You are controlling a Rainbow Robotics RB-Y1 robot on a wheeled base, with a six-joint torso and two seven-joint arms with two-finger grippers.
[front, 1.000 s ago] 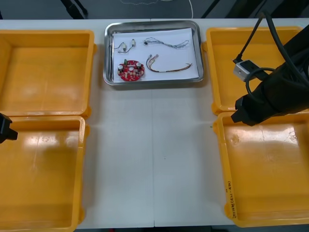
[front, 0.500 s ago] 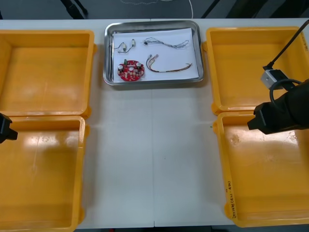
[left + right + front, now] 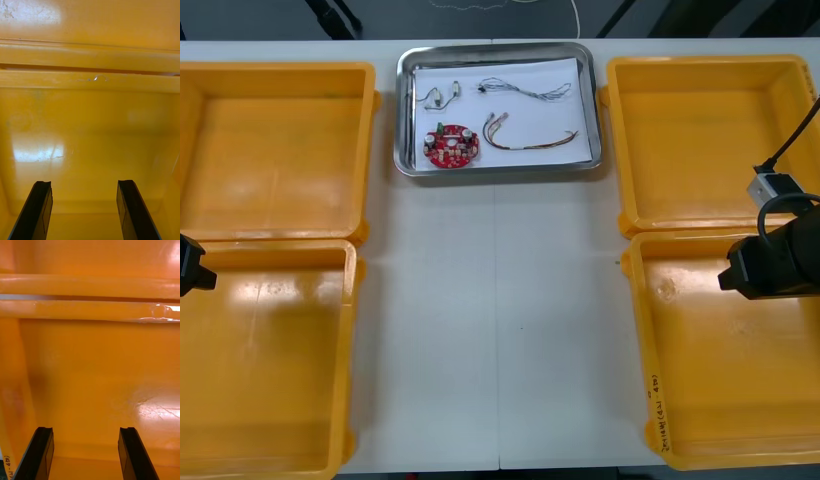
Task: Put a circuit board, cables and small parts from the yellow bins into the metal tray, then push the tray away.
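The metal tray (image 3: 496, 172) sits at the far middle of the table, between the two far yellow bins. It holds a round red circuit board (image 3: 451, 145), a red and yellow cable (image 3: 530, 138), a thin twisted cable (image 3: 525, 90) and small metal parts (image 3: 437, 97) on its white inside. All four bins look bare, so I judge loading done and the tray pushed.

What remains is probably parking the arms. The right gripper (image 3: 732, 278) hangs over the near right bin (image 3: 730, 390), close to its far rim. The left gripper (image 3: 192, 268) is at the table's left edge, over the near left bin (image 3: 270, 370). Any further move should lift clear of the bin walls so no bin gets nudged toward the tray.

The front view gives the layout but not the fingers. The right wrist view shows the right gripper (image 3: 85, 431) with fingers spread wide, nothing between them, over bare orange floor. The left wrist view shows the same for the left gripper (image 3: 83, 183), and both show the abutting rims of two bins ahead.
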